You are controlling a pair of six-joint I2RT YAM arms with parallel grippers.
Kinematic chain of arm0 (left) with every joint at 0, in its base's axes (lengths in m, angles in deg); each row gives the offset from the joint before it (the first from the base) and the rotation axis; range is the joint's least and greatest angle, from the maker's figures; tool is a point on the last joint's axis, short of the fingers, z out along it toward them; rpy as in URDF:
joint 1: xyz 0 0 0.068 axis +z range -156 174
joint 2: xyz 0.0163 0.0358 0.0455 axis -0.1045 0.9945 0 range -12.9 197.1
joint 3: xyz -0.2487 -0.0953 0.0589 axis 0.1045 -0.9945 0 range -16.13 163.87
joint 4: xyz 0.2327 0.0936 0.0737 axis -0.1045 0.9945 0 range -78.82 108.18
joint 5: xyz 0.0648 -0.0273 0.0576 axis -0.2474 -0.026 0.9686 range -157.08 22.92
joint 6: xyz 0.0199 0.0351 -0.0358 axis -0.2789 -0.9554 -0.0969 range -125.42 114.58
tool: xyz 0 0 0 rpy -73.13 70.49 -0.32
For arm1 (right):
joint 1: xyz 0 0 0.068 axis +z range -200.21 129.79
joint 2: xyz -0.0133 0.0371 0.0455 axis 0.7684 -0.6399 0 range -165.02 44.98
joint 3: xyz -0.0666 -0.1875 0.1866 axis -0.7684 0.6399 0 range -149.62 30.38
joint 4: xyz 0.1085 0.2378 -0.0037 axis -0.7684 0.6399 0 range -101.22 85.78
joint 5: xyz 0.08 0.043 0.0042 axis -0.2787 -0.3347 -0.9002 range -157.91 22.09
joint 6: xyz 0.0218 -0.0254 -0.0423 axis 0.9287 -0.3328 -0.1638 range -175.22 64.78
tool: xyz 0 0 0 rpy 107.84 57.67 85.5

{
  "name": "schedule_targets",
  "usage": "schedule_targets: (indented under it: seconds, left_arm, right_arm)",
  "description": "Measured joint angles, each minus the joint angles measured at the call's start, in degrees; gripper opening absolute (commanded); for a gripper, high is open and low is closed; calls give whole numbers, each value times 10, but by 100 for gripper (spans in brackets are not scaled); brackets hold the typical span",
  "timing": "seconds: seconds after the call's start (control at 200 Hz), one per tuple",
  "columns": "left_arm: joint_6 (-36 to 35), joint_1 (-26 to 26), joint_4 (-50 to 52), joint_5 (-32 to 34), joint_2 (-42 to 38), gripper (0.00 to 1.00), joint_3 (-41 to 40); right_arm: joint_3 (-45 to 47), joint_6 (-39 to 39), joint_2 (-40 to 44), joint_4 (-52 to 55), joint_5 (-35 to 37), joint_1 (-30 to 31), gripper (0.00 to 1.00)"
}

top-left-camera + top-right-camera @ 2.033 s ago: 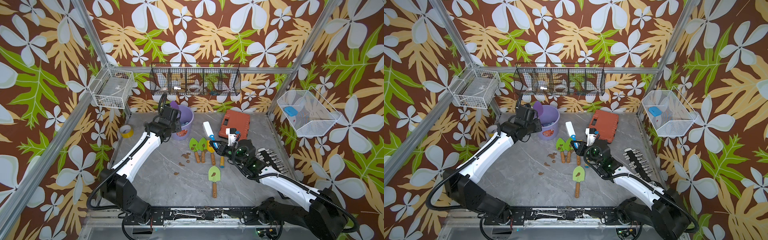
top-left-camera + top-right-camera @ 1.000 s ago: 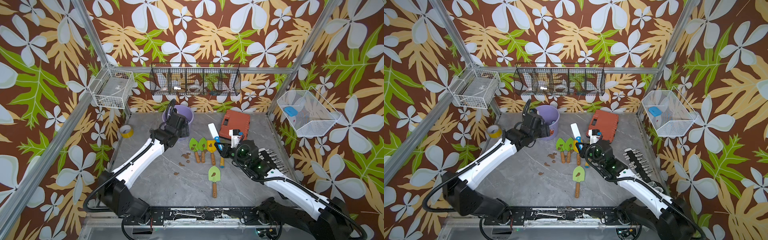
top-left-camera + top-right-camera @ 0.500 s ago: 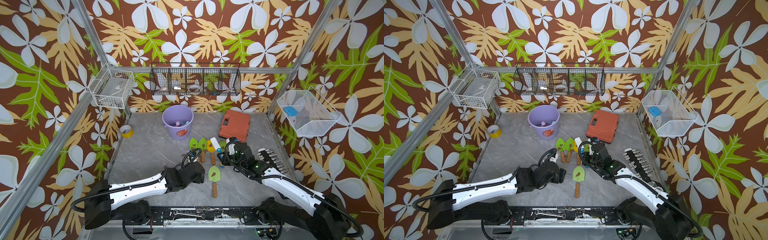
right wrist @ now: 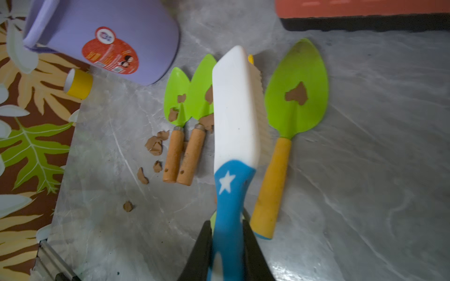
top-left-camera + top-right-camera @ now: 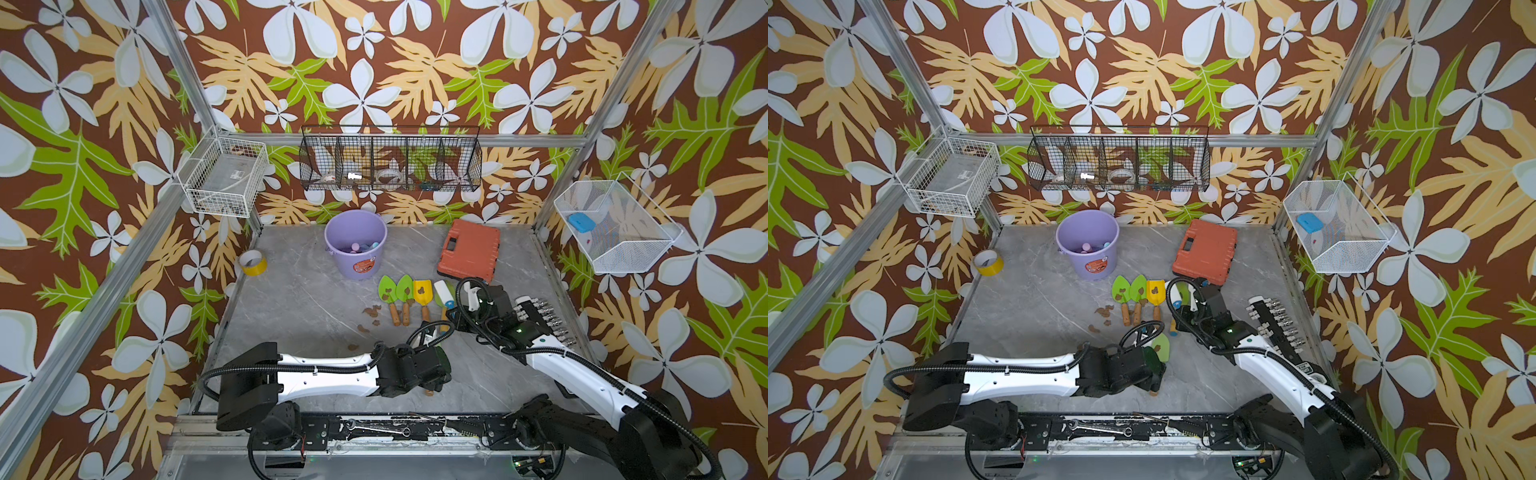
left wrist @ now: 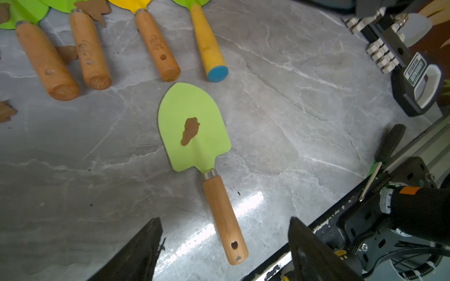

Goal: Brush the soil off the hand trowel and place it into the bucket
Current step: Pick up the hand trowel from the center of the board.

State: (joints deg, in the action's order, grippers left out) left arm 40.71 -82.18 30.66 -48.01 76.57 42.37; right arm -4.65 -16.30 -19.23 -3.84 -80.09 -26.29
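The hand trowel point(image 6: 204, 148), with a light green blade and a wooden handle, lies flat near the tabletop's point(image 6: 304, 109) front edge, one flat brown clump of soil point(image 6: 190, 131) in the middle of its blade. More soil clumps point(image 5: 371, 311) lie loose beside the row of other trowels point(image 5: 405, 291). The lilac bucket point(image 5: 338, 262) stands upright at the back, an orange-red sticker on its side.

Bucket point(image 5: 343, 259) at desk point(image 5: 299, 316) rear; tool case point(image 5: 471, 249) right of it; trowel row point(image 5: 403, 286) before bucket; soil clumps point(image 5: 371, 310) left of row.
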Motion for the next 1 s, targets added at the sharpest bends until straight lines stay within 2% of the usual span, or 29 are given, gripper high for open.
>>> schedule_targets:
  seconds: [0.27, 0.576, 0.886, 1.001]
  left_arm:
    - [-14, -1, 10, -46, 76, 79, 40]
    - [4, -3, 26, -80, 109, 61, 25]
    - [2, -5, 45, -70, 168, 55, 64]
    - [0, -5, 54, -57, 180, 48, 78]
  right_arm:
    - [17, 0, 39, 3, -26, -14, 0]
    - [31, 0, 47, -5, -31, -14, 0]
    - [41, 2, 57, -19, -39, -14, 0]
    - [47, 10, 62, -27, -41, -14, 0]
